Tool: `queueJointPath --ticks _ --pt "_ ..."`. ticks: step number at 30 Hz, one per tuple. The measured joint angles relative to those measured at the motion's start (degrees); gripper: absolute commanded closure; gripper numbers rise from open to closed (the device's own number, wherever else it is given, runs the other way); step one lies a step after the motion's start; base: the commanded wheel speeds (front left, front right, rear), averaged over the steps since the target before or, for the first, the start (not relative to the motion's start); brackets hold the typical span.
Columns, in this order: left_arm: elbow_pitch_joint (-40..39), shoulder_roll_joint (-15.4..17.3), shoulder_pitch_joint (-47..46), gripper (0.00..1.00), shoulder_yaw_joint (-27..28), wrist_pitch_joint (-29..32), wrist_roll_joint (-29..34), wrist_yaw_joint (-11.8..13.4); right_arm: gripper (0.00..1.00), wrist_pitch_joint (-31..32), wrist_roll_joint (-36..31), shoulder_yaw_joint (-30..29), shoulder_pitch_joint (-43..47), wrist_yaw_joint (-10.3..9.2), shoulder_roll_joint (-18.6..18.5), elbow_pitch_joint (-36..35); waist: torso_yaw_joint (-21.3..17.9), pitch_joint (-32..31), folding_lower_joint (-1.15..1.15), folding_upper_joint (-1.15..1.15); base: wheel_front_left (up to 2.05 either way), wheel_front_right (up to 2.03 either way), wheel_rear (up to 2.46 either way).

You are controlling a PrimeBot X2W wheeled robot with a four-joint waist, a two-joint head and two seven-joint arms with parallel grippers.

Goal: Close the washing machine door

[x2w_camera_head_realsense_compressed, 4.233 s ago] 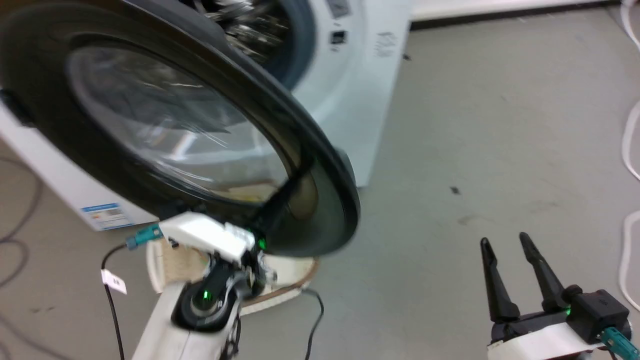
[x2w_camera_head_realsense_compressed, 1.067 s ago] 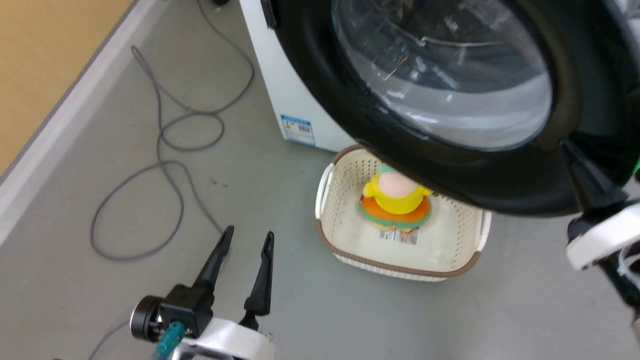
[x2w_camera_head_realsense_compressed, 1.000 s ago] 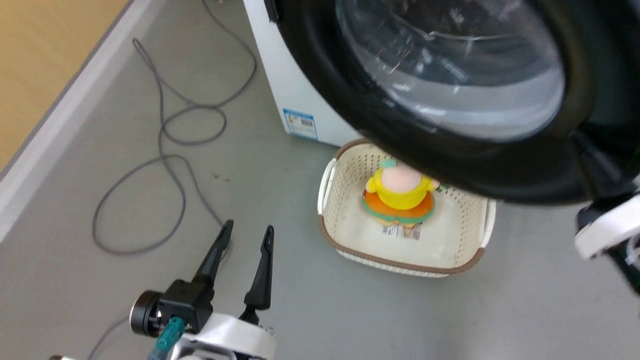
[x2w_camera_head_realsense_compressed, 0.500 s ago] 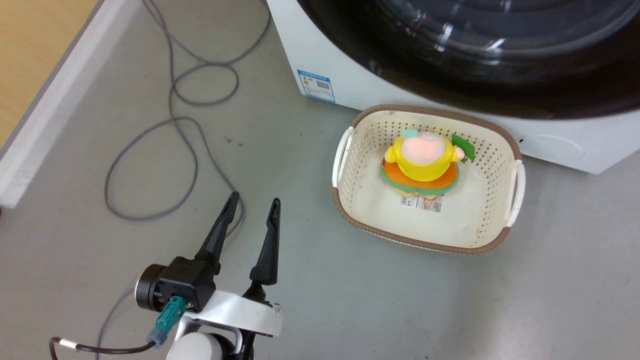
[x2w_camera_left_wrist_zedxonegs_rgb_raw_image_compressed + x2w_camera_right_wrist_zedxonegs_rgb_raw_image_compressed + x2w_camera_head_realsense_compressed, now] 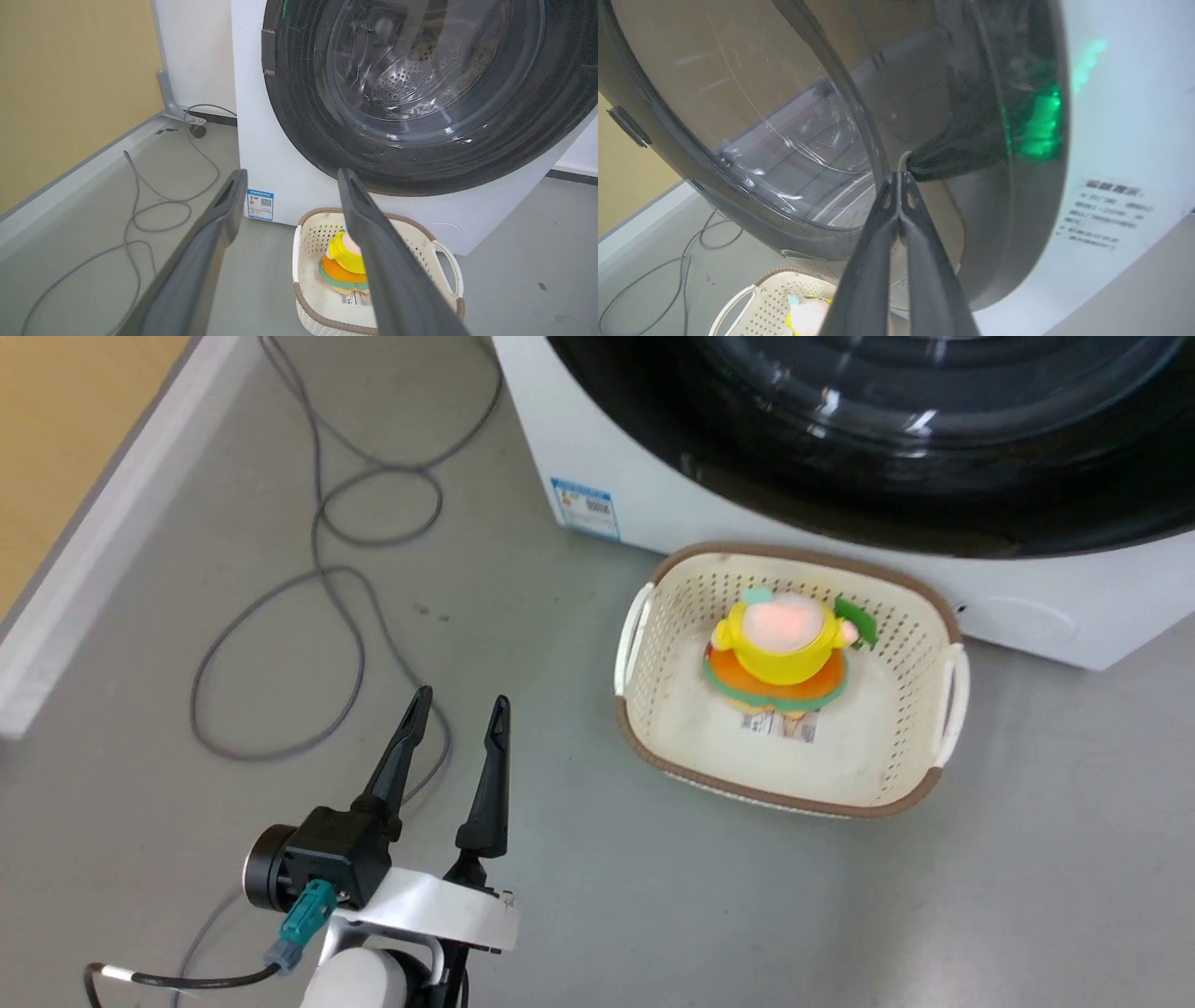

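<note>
We take the washing machine (image 5: 644, 513), a white front-loader, as our landmark. The washing machine door (image 5: 840, 504), a glossy black disc with a clear window, lies flat against the machine's front over the drum opening. We cannot tell whether the latch has caught. A cream basket (image 5: 794, 798) with a brown rim sits on the grey floor (image 5: 1027, 896) just in front of the machine, below the door's lower edge.

The right gripper (image 5: 900, 176) has its jaws pressed together with nothing between them, tips against the door's glossy face near its rim. The left gripper (image 5: 463, 696) has its jaws apart and empty. It hangs over the floor well out from the machine's front.

A yellow and orange plush toy (image 5: 780, 649) sits in the basket. A grey cable (image 5: 345, 616) lies in loops on the floor beside the machine's corner. A blue sticker (image 5: 585, 509) sits low on the front at that corner.
</note>
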Motion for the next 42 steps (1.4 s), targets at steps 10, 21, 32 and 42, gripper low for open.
queueJointPath --ticks 10,21,32,42 --pt "1.7 -0.2 1.7 0.0 2.0 0.0 1.0 -0.5 1.0 -6.7 3.5 8.8 11.4 -0.81 -0.2 -6.5 -3.0 -7.0 0.0 0.0 0.0 0.0 0.0" --pt "2.7 0.8 4.8 0.0 4.8 0.0 1.3 -0.5 1.0 -11.2 0.7 7.4 30.6 -0.8 2.8 -20.5 -8.3 -14.2 -0.01 0.0 0.0 0.0 0.0" --pt "2.9 0.8 8.3 0.0 4.6 0.0 1.9 -0.6 1.0 -11.6 -8.7 -5.7 48.2 -0.81 15.3 -35.0 -11.6 -18.2 -0.01 0.0 0.0 0.0 0.0" --pt "2.9 0.8 11.1 0.0 4.0 0.0 2.8 -0.8 0.0 -10.2 -15.1 -10.2 56.3 -0.81 24.1 -41.1 -12.2 -19.7 -0.01 0.0 0.0 0.0 0.0"
